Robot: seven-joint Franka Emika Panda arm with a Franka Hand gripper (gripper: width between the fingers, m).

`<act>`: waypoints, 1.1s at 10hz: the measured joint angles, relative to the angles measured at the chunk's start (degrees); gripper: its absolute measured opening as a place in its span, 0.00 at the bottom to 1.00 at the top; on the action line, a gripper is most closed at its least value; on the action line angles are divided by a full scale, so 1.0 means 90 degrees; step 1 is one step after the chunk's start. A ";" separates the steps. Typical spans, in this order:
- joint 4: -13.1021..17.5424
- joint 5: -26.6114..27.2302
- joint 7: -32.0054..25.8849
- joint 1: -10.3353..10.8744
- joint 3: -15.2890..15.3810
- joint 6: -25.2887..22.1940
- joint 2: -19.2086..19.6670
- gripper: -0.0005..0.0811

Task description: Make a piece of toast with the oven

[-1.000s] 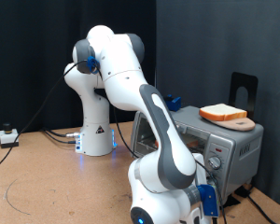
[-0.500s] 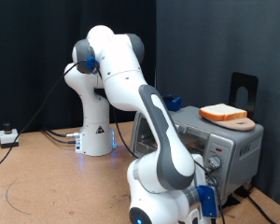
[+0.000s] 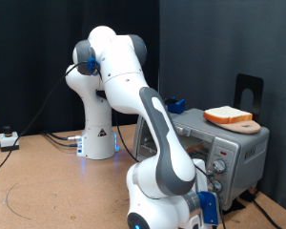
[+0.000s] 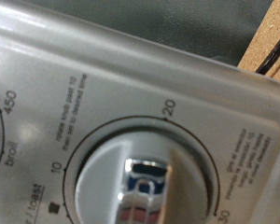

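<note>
Tool: you can't see it in the exterior view, where the forearm hides it low at the oven's knob column; in the wrist view no fingers show either, so you cannot tell whether it is released or clenched.
Knob (image 4: 145, 177): it fills the wrist view, a grey timer dial with 10, 20 and 30 around it and 450 and broil printed on the next scale.
Step in hand: you look to be working the timer dial, judging from how close the camera sits.
Next move: it calls for a square grip on the dial's ridge and a steady twist.
Oven (image 3: 240, 153): silver box on the worktop (image 3: 48, 181), at the exterior view's right.
Piece of toast (image 3: 228, 115): lying on a wooden board (image 3: 246, 125) on the oven's top, not inside.
</note>
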 joint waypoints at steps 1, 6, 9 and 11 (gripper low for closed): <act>0.0000 0.0002 0.0000 -0.0025 -0.0001 0.0000 0.0000 1.00; 0.0037 0.0002 0.0000 -0.0045 0.0056 -0.0070 0.0002 0.82; 0.0040 0.0002 0.0080 -0.0020 0.0103 -0.0070 0.0007 0.30; 0.0046 0.0002 0.0178 -0.0016 0.0106 -0.0082 0.0009 0.13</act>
